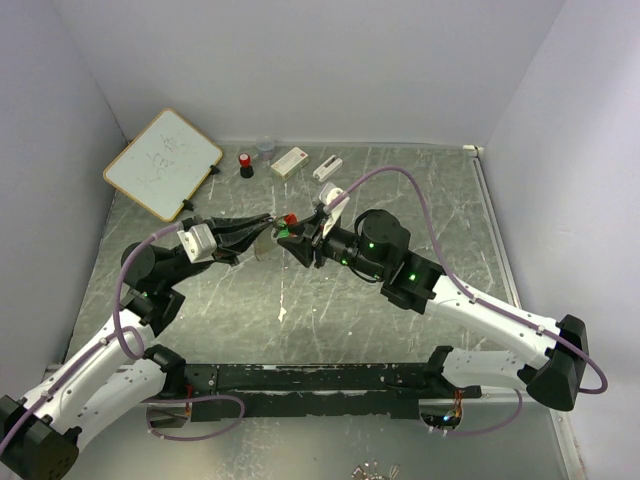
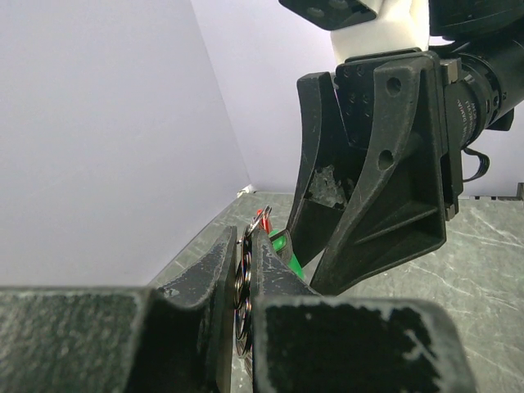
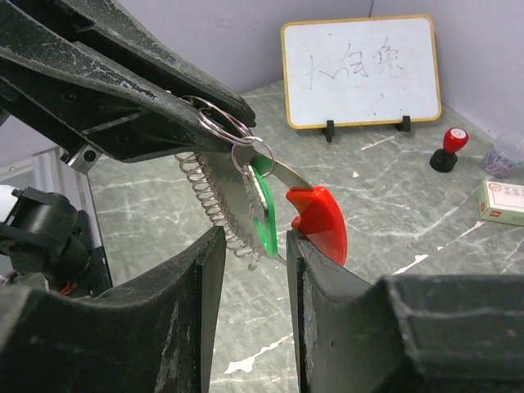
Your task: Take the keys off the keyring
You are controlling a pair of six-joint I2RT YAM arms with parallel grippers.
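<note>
Dangling keys (image 3: 264, 206) and keyring (image 3: 219, 123), right-wrist clearest

left pincer (image 1: 271, 223), right pincer (image 1: 300, 238) crowd keyring (image 3: 214, 123) and keys (image 3: 264, 211); free room beneath them.

You see bright, even, diffuse light with only soft shadows on the worktop (image 1: 330, 320), a sharp top view, and softly focused left end effector fingers (image 2: 344, 344) closest to the wrist lens.
</note>
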